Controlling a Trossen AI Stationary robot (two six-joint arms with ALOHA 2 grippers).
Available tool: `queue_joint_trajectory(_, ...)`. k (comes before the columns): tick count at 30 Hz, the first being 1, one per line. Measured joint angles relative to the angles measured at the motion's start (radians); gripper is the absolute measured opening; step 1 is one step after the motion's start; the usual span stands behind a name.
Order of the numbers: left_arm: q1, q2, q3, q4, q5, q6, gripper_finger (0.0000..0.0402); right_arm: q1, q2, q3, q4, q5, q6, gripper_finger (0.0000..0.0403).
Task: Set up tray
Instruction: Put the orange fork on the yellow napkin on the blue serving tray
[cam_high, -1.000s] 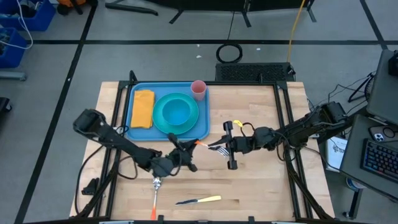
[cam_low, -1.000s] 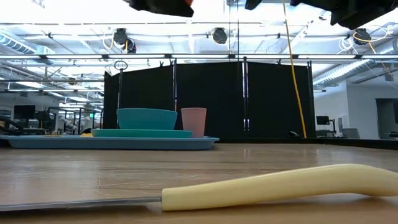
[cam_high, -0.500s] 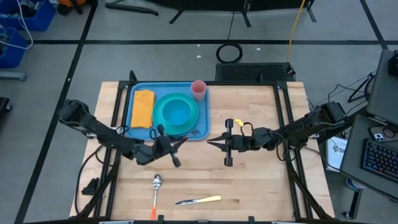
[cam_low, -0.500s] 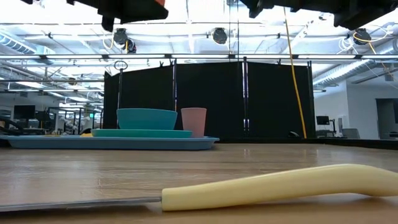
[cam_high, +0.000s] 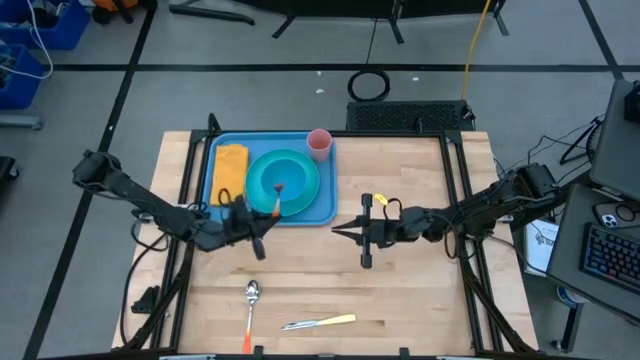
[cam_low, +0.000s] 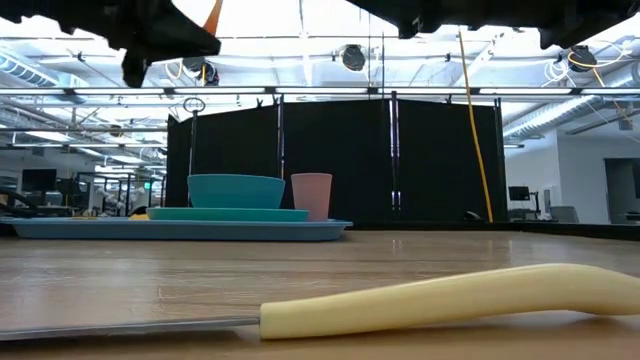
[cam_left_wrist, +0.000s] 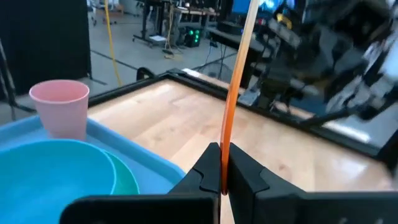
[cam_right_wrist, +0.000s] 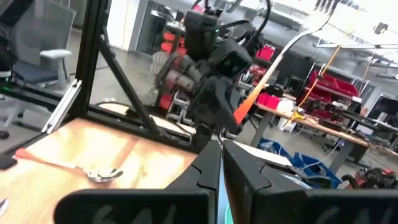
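My left gripper (cam_high: 262, 222) is pinching the orange fork (cam_left_wrist: 235, 93) tight, right at the near edge of the blue tray (cam_high: 322, 208). The tray lies just ahead, and the fork, held by its handle end, stands steeply up with its tines at the top. My right gripper (cam_high: 340, 231), pressed together and empty, waits beside the tray.

**Materials and finishes**

Tabletop (cam_high: 400, 300): pale wood planks, smooth, faint sheen in low view. Tray (cam_high: 325, 205): light-blue plastic, smooth, slight gloss. Bowl (cam_low: 235, 190): teal plastic, matt-smooth. Cup (cam_high: 319, 143): pink plastic, matt. Napkin (cam_high: 229, 174): orange cloth, soft folds. Knife (cam_low: 440, 295): cream plastic handle, metal blade. Spoon (cam_high: 252, 293): shiny metal bowl.
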Motion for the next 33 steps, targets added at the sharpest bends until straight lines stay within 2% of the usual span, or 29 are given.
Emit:
queue_joint_trajectory(5, 0.000, -0.129, -0.098, -0.001, 0.009, -0.103, 0.0007, 0.000, 0.000, 0.000, -0.051, 0.000, -0.002, 0.0007)
queue_joint_trajectory(9, 0.020, -0.240, -0.186, -0.004, 0.003, -0.252, 0.0007, 0.000, -0.001, -0.001, -0.091, -0.001, -0.007, 0.0006)
queue_joint_trajectory(12, 0.038, -0.324, -0.231, -0.026, 0.040, -0.349, 0.0007, 0.000, -0.001, -0.001, -0.121, -0.003, -0.009, 0.0006)
queue_joint_trajectory(18, 0.069, -0.481, -0.257, -0.237, 0.082, -0.509, 0.0007, 0.000, -0.001, -0.001, -0.158, -0.005, -0.012, 0.0006)
queue_joint_trajectory(33, 0.129, -0.751, -0.257, -0.732, 0.140, -0.866, 0.0007, -0.020, 0.000, 0.000, -0.168, -0.008, -0.039, 0.0006)
